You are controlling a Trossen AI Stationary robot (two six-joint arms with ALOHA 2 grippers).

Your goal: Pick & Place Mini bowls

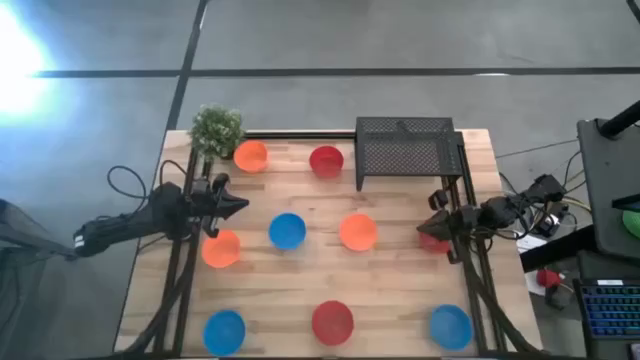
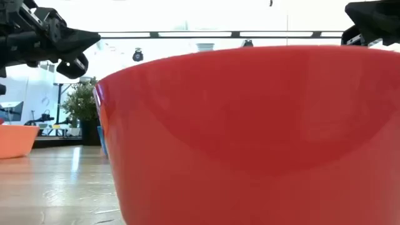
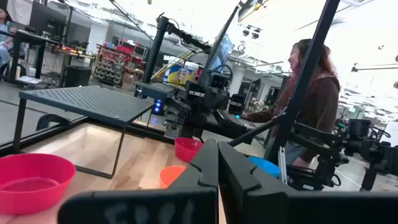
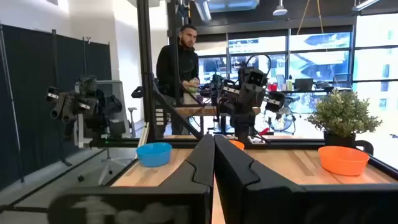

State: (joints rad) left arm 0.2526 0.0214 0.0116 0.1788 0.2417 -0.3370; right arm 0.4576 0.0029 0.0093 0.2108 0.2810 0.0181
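Note:
Nine mini bowls rest on their bases on the wooden table. In the high view they are orange (image 1: 250, 155), red (image 1: 326, 160), blue (image 1: 287, 231), orange (image 1: 357, 232), orange (image 1: 221, 248), red (image 1: 436, 243), blue (image 1: 224, 332), red (image 1: 332, 322) and blue (image 1: 450, 326). My left gripper (image 1: 243, 205) is shut and hovers between two orange bowls and the middle blue one. My right gripper (image 1: 424, 227) is shut and hovers over the right-hand red bowl, partly hiding it. The near red bowl (image 2: 250, 137) fills the low view.
A black mesh stand (image 1: 405, 150) sits at the table's far right and a small potted plant (image 1: 216, 130) at its far left corner. Black frame posts run along both sides. People are beyond the table: two (image 3: 311, 106) in the left wrist view, one (image 4: 180, 68) in the right wrist view.

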